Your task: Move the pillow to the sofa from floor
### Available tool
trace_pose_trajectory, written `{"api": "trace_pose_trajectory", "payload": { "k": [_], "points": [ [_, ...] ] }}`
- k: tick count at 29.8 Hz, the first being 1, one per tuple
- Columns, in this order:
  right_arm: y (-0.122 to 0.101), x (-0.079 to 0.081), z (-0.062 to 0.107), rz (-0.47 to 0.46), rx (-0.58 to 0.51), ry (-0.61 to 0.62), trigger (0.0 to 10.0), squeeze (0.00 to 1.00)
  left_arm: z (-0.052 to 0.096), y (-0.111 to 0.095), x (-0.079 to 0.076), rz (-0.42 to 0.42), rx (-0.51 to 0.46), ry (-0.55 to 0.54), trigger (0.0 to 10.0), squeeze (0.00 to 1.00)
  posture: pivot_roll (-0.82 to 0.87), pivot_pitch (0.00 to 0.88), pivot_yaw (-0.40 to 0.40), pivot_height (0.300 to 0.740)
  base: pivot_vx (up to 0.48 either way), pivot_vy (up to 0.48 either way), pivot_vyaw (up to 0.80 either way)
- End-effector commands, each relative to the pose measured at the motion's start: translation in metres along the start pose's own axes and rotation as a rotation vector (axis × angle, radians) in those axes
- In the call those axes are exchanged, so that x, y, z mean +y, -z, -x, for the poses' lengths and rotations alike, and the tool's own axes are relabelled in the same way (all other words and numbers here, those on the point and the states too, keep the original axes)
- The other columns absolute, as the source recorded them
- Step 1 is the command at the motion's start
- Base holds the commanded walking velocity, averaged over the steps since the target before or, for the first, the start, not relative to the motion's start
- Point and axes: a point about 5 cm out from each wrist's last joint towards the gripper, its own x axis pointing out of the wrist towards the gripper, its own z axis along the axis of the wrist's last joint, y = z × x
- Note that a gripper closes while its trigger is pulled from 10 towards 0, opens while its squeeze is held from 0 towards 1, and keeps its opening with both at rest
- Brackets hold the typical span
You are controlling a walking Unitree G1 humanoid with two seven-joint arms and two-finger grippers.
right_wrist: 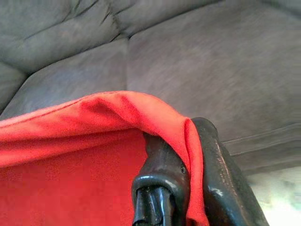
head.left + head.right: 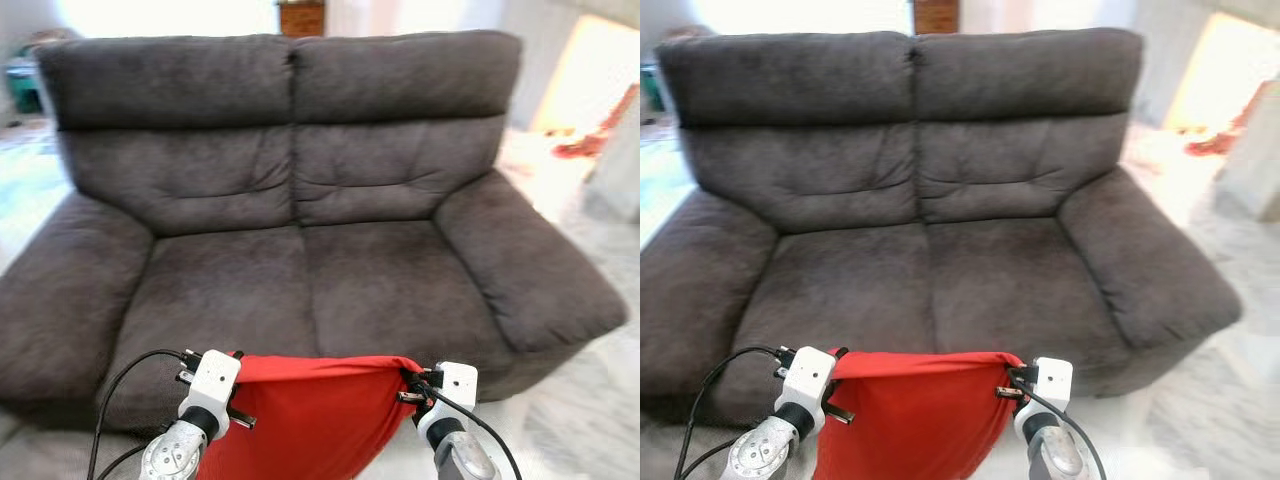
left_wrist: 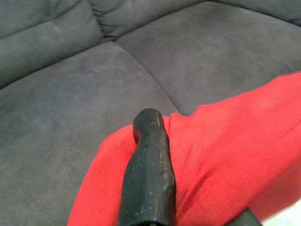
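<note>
A red pillow (image 2: 300, 415) hangs stretched between my two grippers, just in front of the front edge of a dark grey two-seat sofa (image 2: 300, 200). My left gripper (image 2: 237, 357) is shut on the pillow's upper left corner; in the left wrist view one black finger (image 3: 148, 174) lies over the red fabric (image 3: 225, 136). My right gripper (image 2: 408, 378) is shut on the upper right corner; in the right wrist view the cloth (image 1: 94, 141) is pinched between its fingers (image 1: 221, 174). The pillow's lower part runs out of the picture at the bottom.
The sofa's two seat cushions (image 2: 380, 290) lie bare, with wide armrests at left (image 2: 60, 290) and right (image 2: 530, 270). Pale marble floor (image 2: 600, 400) shows around the sofa. A wooden cabinet (image 2: 300, 17) stands behind it, and red things (image 2: 600, 130) lie at the far right.
</note>
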Motion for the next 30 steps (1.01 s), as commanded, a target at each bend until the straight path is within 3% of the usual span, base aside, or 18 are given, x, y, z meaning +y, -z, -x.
{"api": "trace_pose_trajectory", "payload": {
  "k": [1, 30],
  "points": [
    [-0.0156, -0.0214, 0.0010, -0.010, -0.071, 0.108, 10.0, 0.00, 0.0024, -0.0099, 0.0276, -0.010, -0.055, -0.129, 10.0, 0.00, 0.17, 0.000, 0.048, 0.740, 0.000, 0.000, -0.42],
    [-0.0244, -0.0192, -0.0044, 0.016, -0.098, 0.086, 10.0, 0.00, 0.0045, -0.0091, 0.0305, -0.011, -0.054, -0.170, 10.0, 0.00, 0.18, 0.000, 0.032, 0.740, 0.000, -0.442, 0.00]
  ]
}}
